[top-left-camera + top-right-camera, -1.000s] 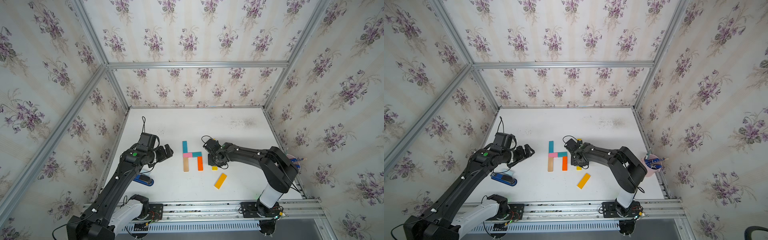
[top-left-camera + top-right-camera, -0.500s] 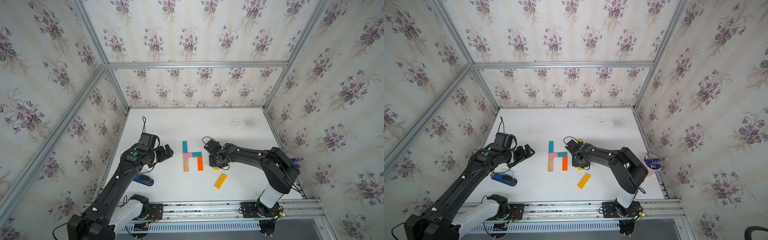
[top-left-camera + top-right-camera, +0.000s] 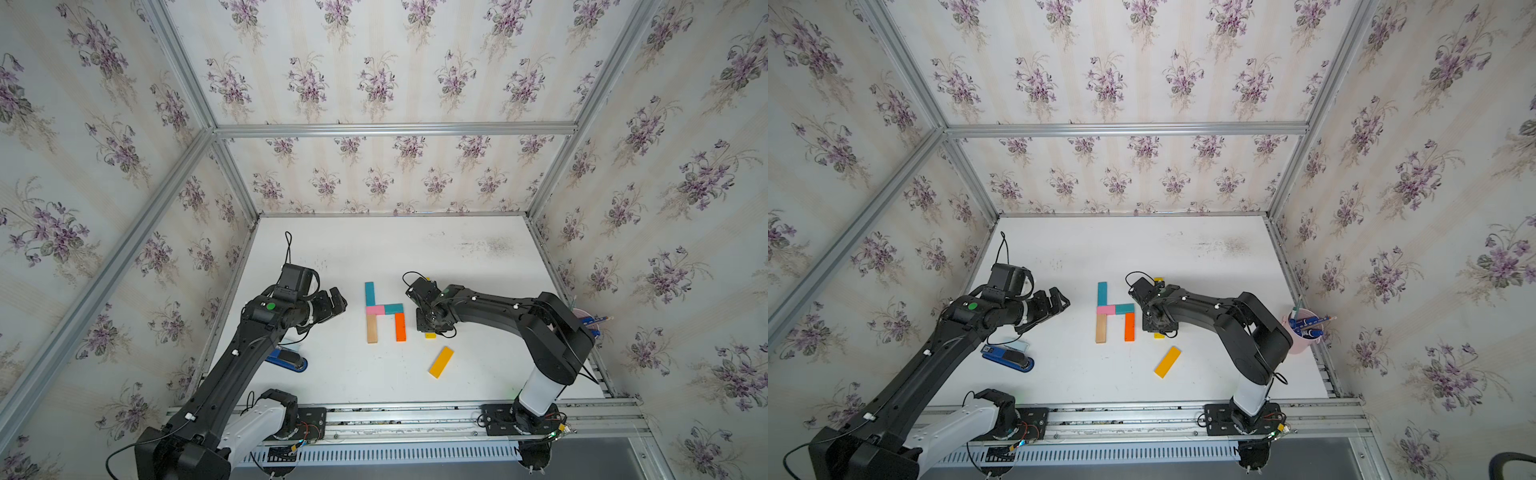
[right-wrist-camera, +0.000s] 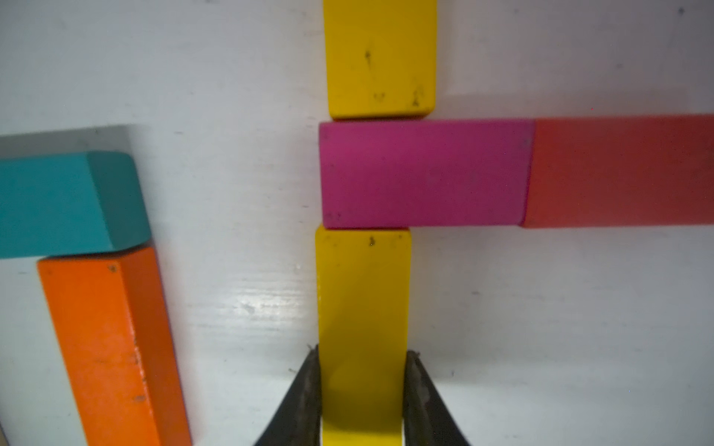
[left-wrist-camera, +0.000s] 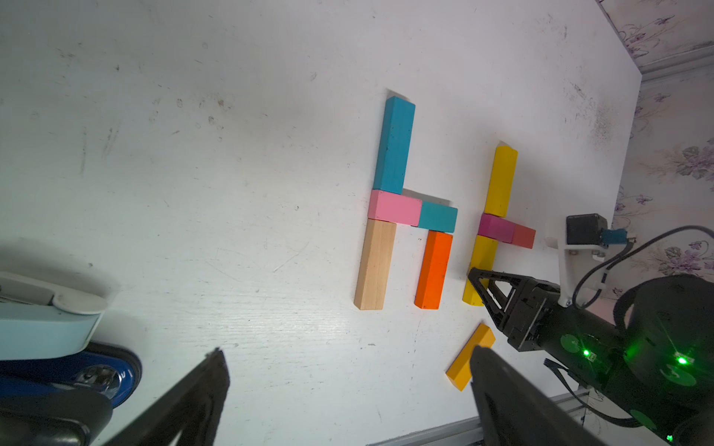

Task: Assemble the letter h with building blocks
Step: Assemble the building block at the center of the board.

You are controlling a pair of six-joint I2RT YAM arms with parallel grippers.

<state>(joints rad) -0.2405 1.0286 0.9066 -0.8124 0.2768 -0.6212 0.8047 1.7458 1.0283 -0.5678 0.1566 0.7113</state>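
Field notes for you. An h is lying flat on the white surface (image 3: 457, 257), built around the pink block (image 5: 394, 207). The long teal block (image 5: 394, 144) is butting the pink block's edge that faces the back wall. The tan block (image 5: 374, 264) is butting its opposite edge. The short teal block (image 5: 438, 217) is touching its end on the right arm's side, and the orange block (image 5: 433, 270) is running from that teal piece, parallel to the tan one.

Farther from the pink block on that same side, a second group is lying: upper yellow block (image 4: 380, 58), magenta block (image 4: 423, 173), red block (image 4: 618, 172) and lower yellow block (image 4: 363, 293). The right gripper (image 4: 363, 359) is standing over the last one, its jaws clenching the block's long sides while the block's end is meeting the magenta block. In both top views the right arm (image 3: 490, 305) is covering most of this group.

An amber block (image 3: 441, 362) is lying aslant, nearer the robot bases than the pink block and apart from everything.

On the pink block's other side the left gripper (image 5: 347, 349) is hovering, jaws spread wide and holding nothing. A blue stapler (image 3: 1008, 358) is sitting beyond it, under the left arm. A pink pen cup (image 3: 1304, 336) is standing well away, at the surface's edge past the right arm.
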